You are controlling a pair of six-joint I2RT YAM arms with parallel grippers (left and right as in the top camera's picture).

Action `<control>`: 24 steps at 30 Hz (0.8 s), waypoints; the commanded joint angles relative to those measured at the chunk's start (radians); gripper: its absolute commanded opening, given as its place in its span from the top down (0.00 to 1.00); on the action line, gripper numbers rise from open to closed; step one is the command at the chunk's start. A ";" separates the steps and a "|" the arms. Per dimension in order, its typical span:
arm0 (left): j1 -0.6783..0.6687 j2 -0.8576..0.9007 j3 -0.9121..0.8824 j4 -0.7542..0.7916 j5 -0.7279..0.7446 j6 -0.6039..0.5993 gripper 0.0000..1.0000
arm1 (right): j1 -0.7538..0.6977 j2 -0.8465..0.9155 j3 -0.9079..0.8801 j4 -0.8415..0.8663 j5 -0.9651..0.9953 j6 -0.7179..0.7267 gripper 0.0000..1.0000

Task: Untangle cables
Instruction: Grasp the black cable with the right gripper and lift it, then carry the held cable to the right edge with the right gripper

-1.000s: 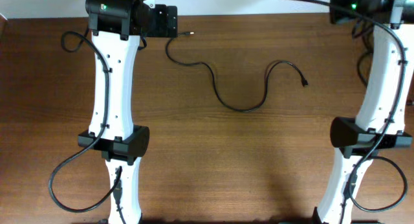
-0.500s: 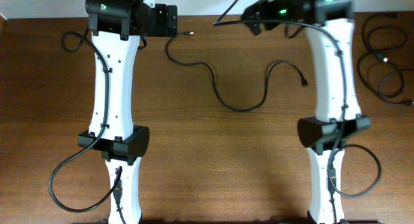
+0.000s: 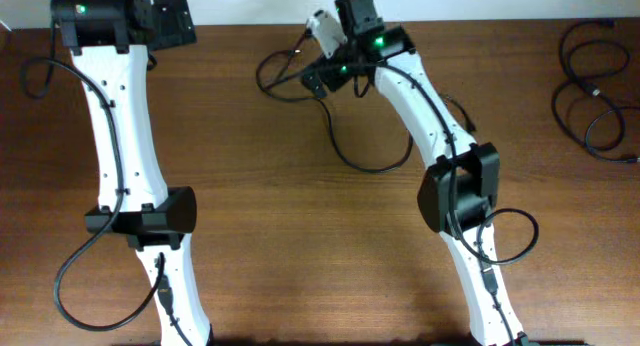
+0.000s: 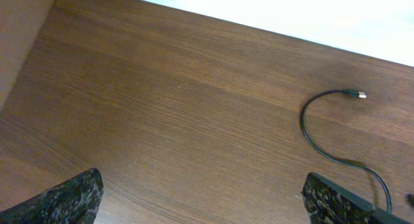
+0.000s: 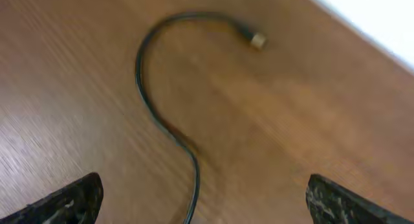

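Observation:
One black cable (image 3: 372,167) winds across the table's far middle, and its left end curls into a loop (image 3: 268,74) beneath the right arm. My right gripper (image 3: 322,48) hovers over that loop. In the right wrist view the gripper (image 5: 204,201) is open, and the cable (image 5: 143,88) runs from its metal plug (image 5: 257,39) down between the fingers without touching them. At the far left, my left gripper (image 3: 172,21) is open over bare wood. The left wrist view (image 4: 204,201) has the same cable's plug end (image 4: 354,94) off to the right.
A separate bundle of black cables (image 3: 590,86) lies coiled at the far right edge of the table. The white wall borders the table's back edge (image 3: 250,24). Both arms' own black leads hang near their bases (image 3: 70,286).
The right arm swung from the far right across to the cable's left end and its gripper opened. The left arm shifted left. The bundle at the right edge came into sight.

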 commanded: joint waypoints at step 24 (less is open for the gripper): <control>-0.002 -0.006 0.001 -0.021 0.045 -0.001 0.01 | 0.017 0.009 -0.198 0.016 0.018 0.028 0.96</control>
